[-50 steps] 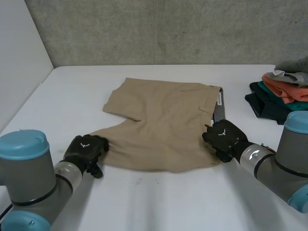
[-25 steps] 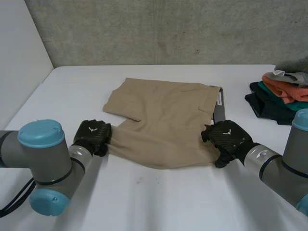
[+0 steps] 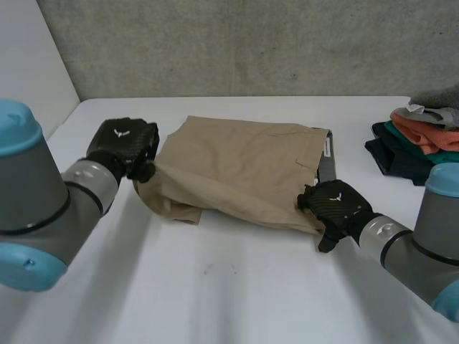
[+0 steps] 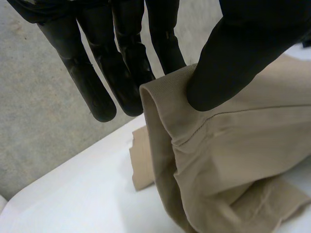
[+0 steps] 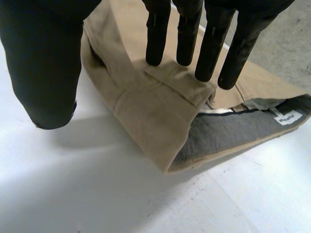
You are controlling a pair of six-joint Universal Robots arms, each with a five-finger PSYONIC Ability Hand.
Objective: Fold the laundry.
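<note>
Tan shorts [image 3: 244, 168] sit mid-table on the white table [image 3: 237, 294], waistband end toward my right arm, and one leg is lifted and draping back over the rest. I read this cloth as light and limp with a bit of twill body: it sags wherever it isn't held, so seams and hems are the places to grab. My left hand [image 3: 123, 147] has exactly that, with the leg hem [image 4: 163, 92] pinched between the thumb [image 4: 228, 63] and straight fingers [image 4: 124, 73], held above the table. My right hand [image 3: 336, 204] is at the near waistband corner, fingers [image 5: 158, 34] straight over the cloth and the thumb off to the side above bare table, so it's open, not gripping. The waistband there is doubled, showing grey lining [image 5: 228, 133], thicker and stiffer, I'd guess. A pile of folded clothes [image 3: 423, 136] waits well apart at the table's far right.
</note>
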